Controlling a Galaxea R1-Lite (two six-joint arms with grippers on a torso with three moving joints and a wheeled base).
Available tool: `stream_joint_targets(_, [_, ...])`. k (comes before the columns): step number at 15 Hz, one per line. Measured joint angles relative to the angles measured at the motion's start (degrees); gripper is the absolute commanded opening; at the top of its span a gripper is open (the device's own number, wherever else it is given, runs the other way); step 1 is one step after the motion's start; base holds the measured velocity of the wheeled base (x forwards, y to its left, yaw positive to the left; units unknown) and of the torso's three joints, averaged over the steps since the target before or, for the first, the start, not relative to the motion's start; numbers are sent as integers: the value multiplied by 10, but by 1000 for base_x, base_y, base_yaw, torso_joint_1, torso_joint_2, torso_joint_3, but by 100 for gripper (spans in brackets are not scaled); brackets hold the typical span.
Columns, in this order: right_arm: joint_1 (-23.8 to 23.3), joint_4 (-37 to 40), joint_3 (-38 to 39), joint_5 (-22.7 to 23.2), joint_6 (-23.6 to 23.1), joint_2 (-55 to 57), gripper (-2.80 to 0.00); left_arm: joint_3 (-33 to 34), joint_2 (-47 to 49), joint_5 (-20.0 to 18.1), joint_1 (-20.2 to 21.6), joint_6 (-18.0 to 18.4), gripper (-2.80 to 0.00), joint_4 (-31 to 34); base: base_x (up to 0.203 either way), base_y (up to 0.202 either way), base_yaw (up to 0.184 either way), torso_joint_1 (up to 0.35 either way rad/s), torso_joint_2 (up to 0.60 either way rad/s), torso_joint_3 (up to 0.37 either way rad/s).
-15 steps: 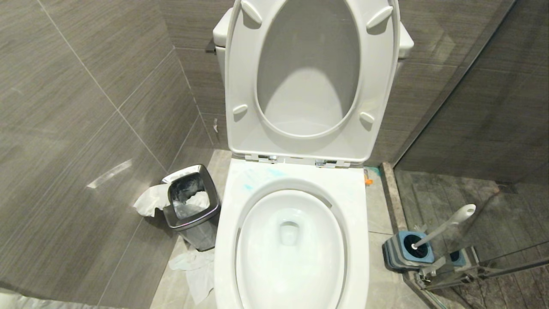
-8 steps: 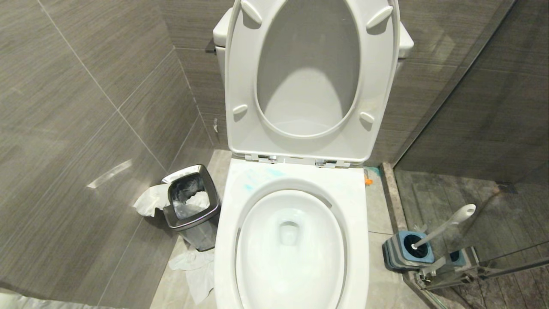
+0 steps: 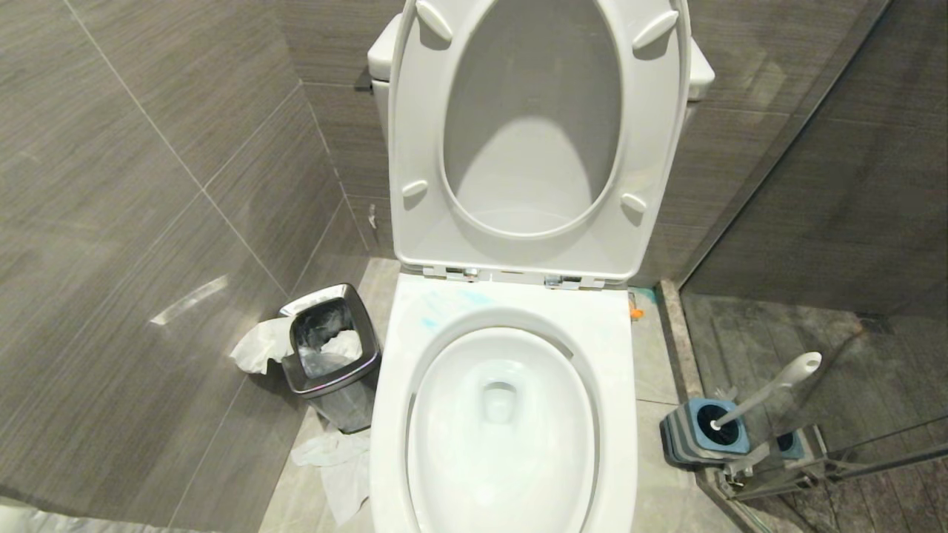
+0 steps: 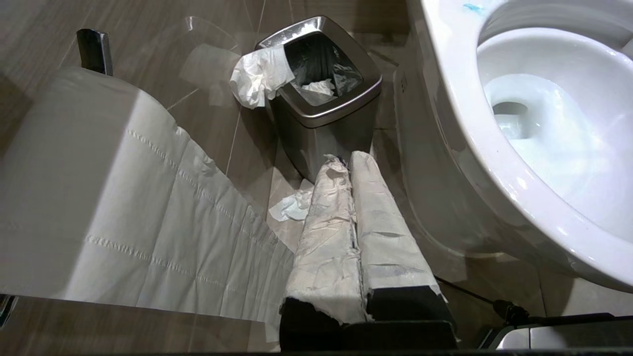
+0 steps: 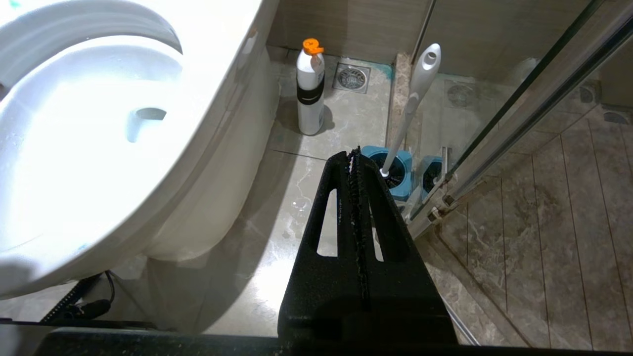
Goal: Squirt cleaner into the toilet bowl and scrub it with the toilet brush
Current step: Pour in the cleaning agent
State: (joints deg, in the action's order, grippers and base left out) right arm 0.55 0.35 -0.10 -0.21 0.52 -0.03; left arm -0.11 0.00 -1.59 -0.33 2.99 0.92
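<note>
The white toilet bowl [image 3: 615, 348] stands in the middle of the head view with its seat and lid raised. Thin turquoise smears of cleaner [image 3: 428, 323] mark the back left of its rim, and the water looks faintly blue. The toilet brush [image 3: 770, 386] leans in its blue-and-grey holder [image 3: 692, 444] on the floor to the right, its bristles hidden inside. My left gripper [image 4: 346, 159], its fingers wrapped in white paper, is shut and empty, low beside the bowl's left side [image 4: 445, 163]. Shut and empty too, my black right gripper [image 5: 353, 153] points toward the brush handle [image 5: 414, 99] and holder [image 5: 401, 165].
A steel bin [image 3: 329, 355] with crumpled tissue stands left of the toilet, with more tissue [image 3: 337, 463] on the floor. A toilet paper roll [image 4: 99, 198] hangs close to my left gripper. A white bottle with an orange cap [image 5: 310, 89] stands right of the bowl. A glass shower door [image 5: 519, 109] borders the right.
</note>
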Motion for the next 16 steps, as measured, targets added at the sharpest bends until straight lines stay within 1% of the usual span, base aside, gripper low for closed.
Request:
stream_joint_targets(4, [0, 0, 0, 0, 0, 0, -280, 1, 0, 5, 0, -20, -280, -2, 0, 0, 0, 0, 0, 0])
stream_joint_targets(16, [0, 0, 0, 0, 0, 0, -280, 0, 0, 5, 0, -17, -280, -2, 0, 0, 0, 0, 0, 0])
